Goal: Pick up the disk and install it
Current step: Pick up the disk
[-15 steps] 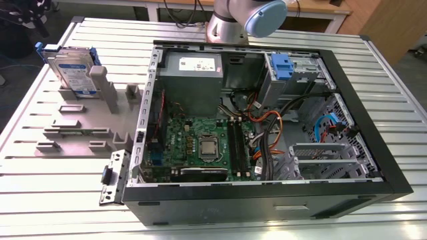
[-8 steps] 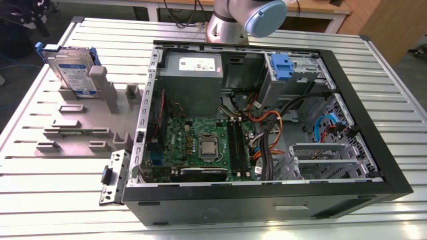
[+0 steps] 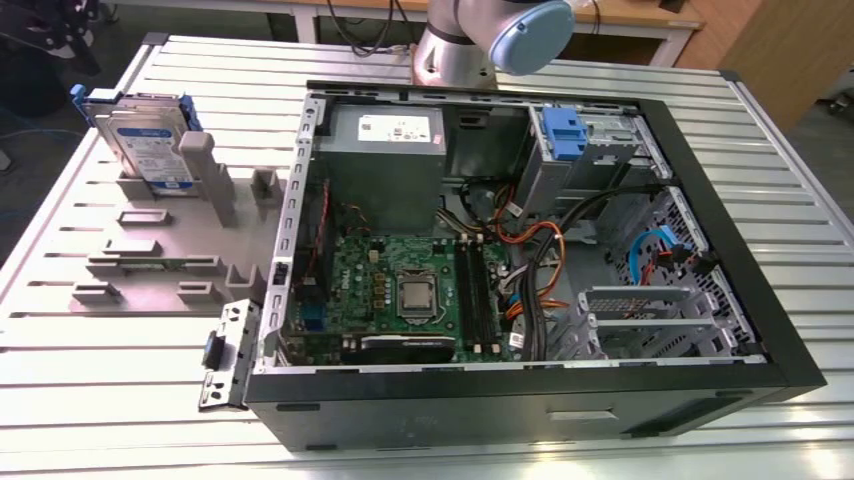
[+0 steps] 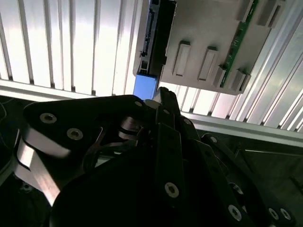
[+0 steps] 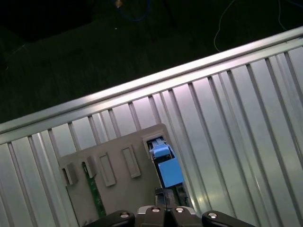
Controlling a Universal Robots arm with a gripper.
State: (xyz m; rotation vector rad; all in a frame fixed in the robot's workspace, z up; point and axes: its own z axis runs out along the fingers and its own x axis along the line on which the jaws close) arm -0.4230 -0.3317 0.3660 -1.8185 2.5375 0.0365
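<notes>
The disk [image 3: 140,140] stands on edge in a grey holder [image 3: 167,235] on the table, at the exterior view's left of the open computer case [image 3: 534,260]. It is silver-grey with a white and blue label and blue side rails. In the second wrist view the disk [image 4: 152,42] appears edge-on, with its blue rail end close beyond the dark gripper [image 4: 163,97]. The first wrist view looks down on the disk's blue rail [image 5: 166,166] in the holder [image 5: 118,189], the gripper [image 5: 165,215] hanging above it and apart from it.
Inside the case are a motherboard [image 3: 400,285], a grey power supply [image 3: 387,135], cables and a metal drive cage with a blue latch [image 3: 567,135]. The arm [image 3: 494,40] rises behind the case. The slatted table edge [image 5: 142,85] runs near the holder, dark floor beyond.
</notes>
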